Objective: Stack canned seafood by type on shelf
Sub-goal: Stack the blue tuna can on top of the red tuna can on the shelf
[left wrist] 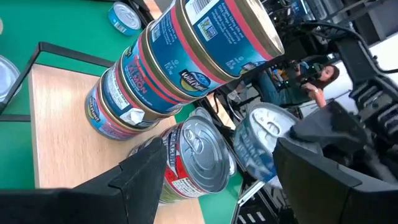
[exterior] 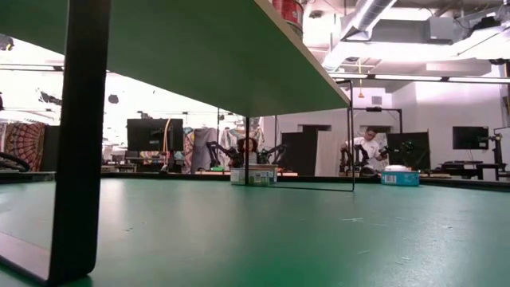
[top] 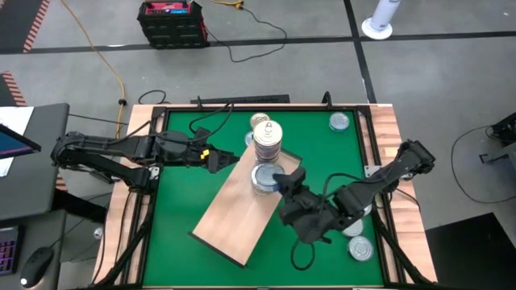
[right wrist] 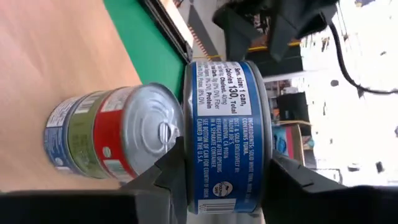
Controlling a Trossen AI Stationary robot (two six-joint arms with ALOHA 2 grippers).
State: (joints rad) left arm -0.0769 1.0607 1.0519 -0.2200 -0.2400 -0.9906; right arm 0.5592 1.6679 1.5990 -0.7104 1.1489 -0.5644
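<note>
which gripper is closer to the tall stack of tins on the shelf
Left. The left gripper hangs open just beside the tall stack on the shelf. The right gripper is lower down the board, shut on a blue tin beside a shorter stack.

Grey floor, ceiling ducts

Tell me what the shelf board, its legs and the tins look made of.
Shelf board: pale wood, matte, faint grain; possibly laminate.
Legs: thin dark bars, likely painted metal.
Tins: shiny metal lids with pull tabs, printed paper-looking labels.
</note>
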